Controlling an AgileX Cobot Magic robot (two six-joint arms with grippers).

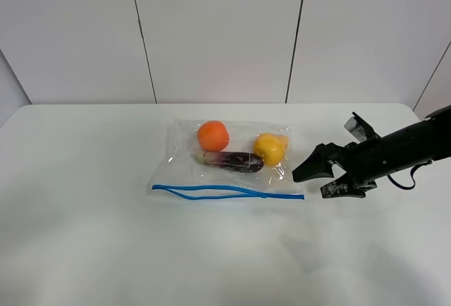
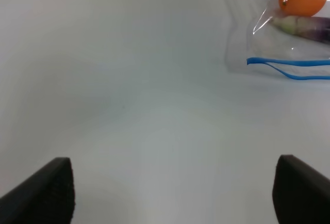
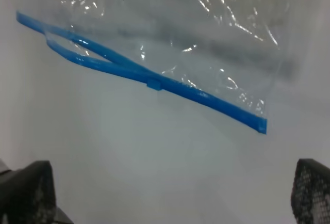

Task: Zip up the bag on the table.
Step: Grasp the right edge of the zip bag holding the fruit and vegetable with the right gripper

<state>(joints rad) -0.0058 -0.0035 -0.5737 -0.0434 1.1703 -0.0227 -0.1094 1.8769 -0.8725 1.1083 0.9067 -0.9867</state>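
The clear bag (image 1: 232, 161) lies flat on the white table (image 1: 84, 235), holding an orange (image 1: 213, 135), a yellow fruit (image 1: 269, 149) and a dark purple eggplant (image 1: 236, 161). Its blue zipper strip (image 1: 225, 192) runs along the near edge; the left part gapes open, and the slider (image 3: 154, 84) sits nearer the right end. My right gripper (image 1: 320, 178) is open and empty, just right of the strip's right end (image 3: 260, 126). My left gripper (image 2: 172, 193) is open and empty over bare table, well short of the bag's left corner (image 2: 250, 61). The left arm is out of the exterior view.
A white panelled wall (image 1: 218, 31) stands behind the table's far edge. My right arm (image 1: 409, 144) reaches in from the right side.
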